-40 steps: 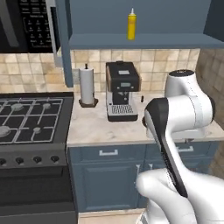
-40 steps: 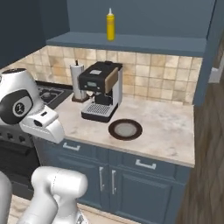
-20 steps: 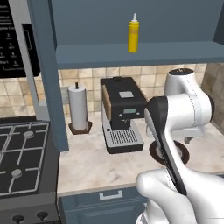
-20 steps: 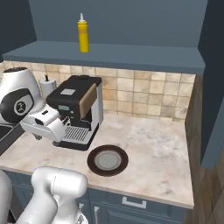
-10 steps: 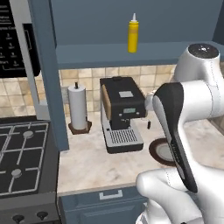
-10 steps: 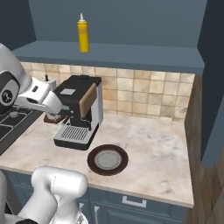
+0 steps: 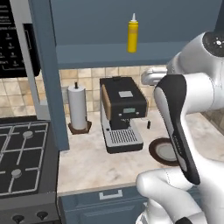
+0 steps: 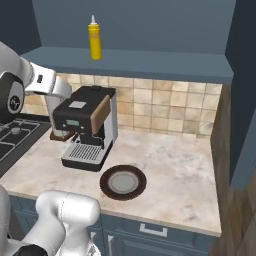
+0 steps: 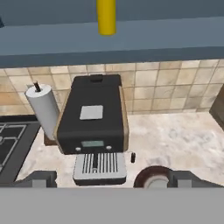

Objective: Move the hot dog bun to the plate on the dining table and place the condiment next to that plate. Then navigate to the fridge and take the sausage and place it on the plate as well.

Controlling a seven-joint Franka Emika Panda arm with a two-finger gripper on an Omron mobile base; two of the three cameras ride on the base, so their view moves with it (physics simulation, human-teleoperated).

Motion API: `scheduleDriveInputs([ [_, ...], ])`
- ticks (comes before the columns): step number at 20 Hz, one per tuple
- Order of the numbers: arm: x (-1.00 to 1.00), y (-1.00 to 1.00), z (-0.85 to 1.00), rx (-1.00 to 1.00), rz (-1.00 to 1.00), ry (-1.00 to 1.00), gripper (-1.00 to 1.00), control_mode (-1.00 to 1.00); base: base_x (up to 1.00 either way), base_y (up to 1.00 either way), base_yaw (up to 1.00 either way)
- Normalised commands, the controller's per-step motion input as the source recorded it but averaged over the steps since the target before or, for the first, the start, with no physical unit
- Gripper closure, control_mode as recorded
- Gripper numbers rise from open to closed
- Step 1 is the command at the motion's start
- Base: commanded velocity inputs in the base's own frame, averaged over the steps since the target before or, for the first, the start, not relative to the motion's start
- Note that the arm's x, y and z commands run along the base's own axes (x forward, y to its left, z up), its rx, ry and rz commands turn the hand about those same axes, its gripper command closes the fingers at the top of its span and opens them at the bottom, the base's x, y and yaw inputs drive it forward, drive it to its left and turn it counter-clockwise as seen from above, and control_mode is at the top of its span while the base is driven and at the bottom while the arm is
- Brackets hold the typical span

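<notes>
Kitchen counter (image 7: 87, 162) with marbled stone, tiled backsplash, blue cabinets. From the left base view, the condiment (image 7: 133, 33) stands upright on the shelf (image 7: 131, 54) above the counter, well out of the way of the cooking mess I guess. Below it sits a coffee machine (image 7: 122, 111), a paper towel roll (image 7: 78, 107) just beside it to the left, and a stove (image 7: 22, 162) at the far left. The arm's big white links cover most of the right side, half hiding a small dark plate (image 7: 161, 151) on the counter.

Right base view: same bottle (image 8: 94, 37) up on the shelf (image 8: 150, 65), coffee machine (image 8: 87, 125) under it, dark plate (image 8: 123, 182) near the front edge and apart from the machine. The arm comes in from the left and its hand end slips behind the machine, so I can't tell how the jaws stand.

Hand view: the camera looks down at the coffee machine (image 9: 92, 120), with just the yellow body of the bottle (image 9: 106, 16) at the top edge, so the hand is aimed below its target. The fingertips (image 9: 41, 178) sit far apart at the bottom, so it reads as spread wide and holding nothing. My guess is it needs to rise toward the shelf next.
</notes>
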Motion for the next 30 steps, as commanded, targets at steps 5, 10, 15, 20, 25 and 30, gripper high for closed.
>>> scheduleDriveInputs([
  [5, 0.45, 0.02, 0.22, 0.01, 0.01, -0.37, -1.00, -1.00, 0.00, 0.00, 0.00],
  [10, 0.22, 0.00, 0.61, 0.00, 0.00, -0.29, -1.00, -1.00, 0.00, 0.00, 0.00],
  [15, 0.03, 0.00, 0.36, 0.00, 0.00, -0.12, -1.00, -1.00, 0.00, 0.00, 0.00],
  [20, 0.01, -0.01, 0.00, 0.00, 0.00, 0.00, -1.00, -1.00, 0.00, 0.00, 0.00],
  [25, 0.09, 0.00, 0.05, 0.00, 0.00, 0.00, -1.00, -1.00, 0.00, 0.00, 0.00],
  [30, 0.25, 0.00, 0.22, 0.00, 0.00, 0.00, -1.00, -1.00, 0.00, 0.00, 0.00],
])
